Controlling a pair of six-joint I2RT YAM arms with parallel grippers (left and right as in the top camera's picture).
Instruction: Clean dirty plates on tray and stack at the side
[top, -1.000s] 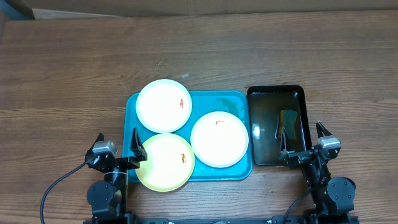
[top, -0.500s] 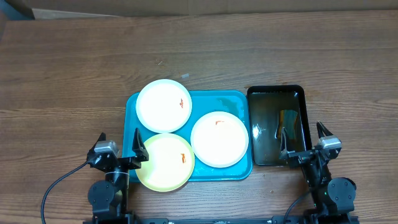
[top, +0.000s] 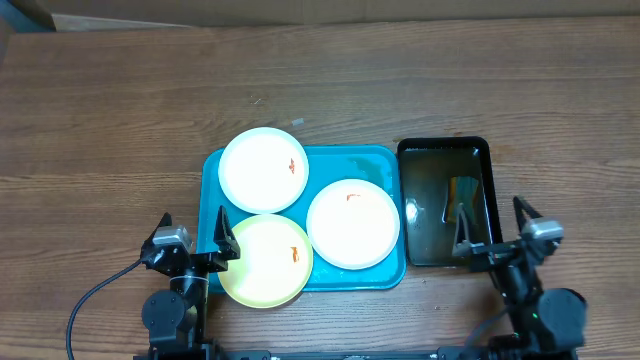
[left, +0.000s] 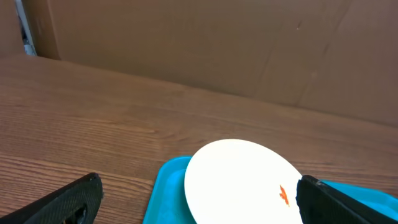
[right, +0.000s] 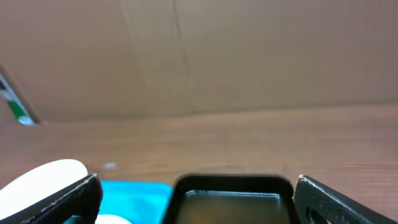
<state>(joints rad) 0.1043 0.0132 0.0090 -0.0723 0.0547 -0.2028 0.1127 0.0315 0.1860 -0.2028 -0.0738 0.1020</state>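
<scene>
The turquoise tray (top: 375, 160) holds three smeared plates: the far white plate (top: 264, 170) at 11 o'clock, the near white plate (top: 352, 224) at 3, and the pale yellow plate (top: 265, 260) at 7, overhanging the rim. The black tray (top: 430, 200), seemingly holding water, sits just beside it at 3 o'clock. The left gripper (top: 191, 225) and the right gripper (top: 489, 215) both have their jaws apart and empty.

Your overhead camera looks straight down on the whole desk (top: 120, 110). Your left wrist camera sits low at the near edge, left of centre. It faces the far edge, close to the turquoise tray (left: 163, 193). Your right wrist camera sits higher, right of centre, facing likewise over the black tray (right: 233, 183). All three views share the turquoise tray.
</scene>
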